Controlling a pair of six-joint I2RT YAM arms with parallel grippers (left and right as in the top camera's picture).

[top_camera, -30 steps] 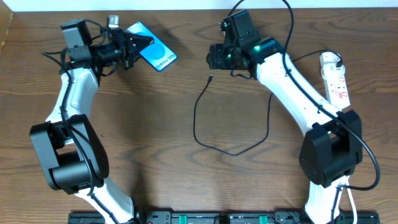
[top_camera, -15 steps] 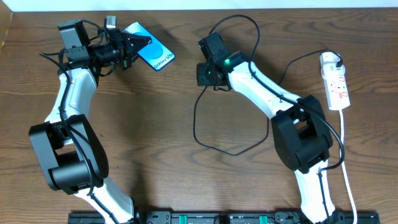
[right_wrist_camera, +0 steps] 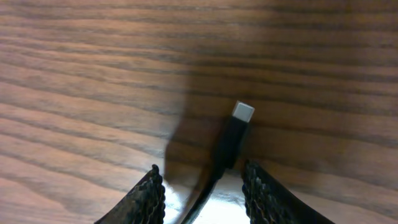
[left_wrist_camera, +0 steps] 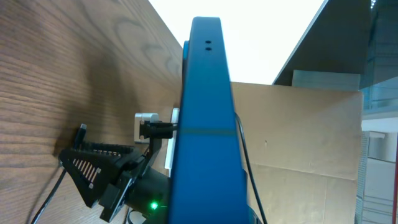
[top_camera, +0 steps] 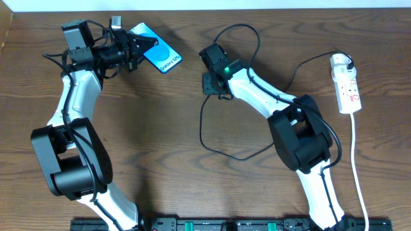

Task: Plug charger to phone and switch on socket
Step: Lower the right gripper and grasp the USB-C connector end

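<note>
Brown wood-grain desk (top_camera: pixel 148 128), seen from overhead. Left arm (top_camera: pixel 70 102) reaches into the upper left of the frame; right arm (top_camera: pixel 263 96) reaches toward upper centre.

Socket (top_camera: pixel 347 86): white power strip, flat at far right, its white cord (top_camera: pixel 357 167) trailing to the bottom edge.

Phone (top_camera: pixel 160 55): upper left, blue screen up, "Galaxy" legible. The left gripper (top_camera: pixel 138 46) pinches it at its left end, fingers closed on it.

Charger (top_camera: pixel 237 156): thin black cable looping mid-frame, then running up and right to the socket's upper end. Its connector tip (right_wrist_camera: pixel 242 112) lies on the desk at upper centre.

Right gripper (top_camera: pixel 212 82): low over that tip, fingers (right_wrist_camera: pixel 149 193) spread either side of the cable, gap visible on both sides.
</note>
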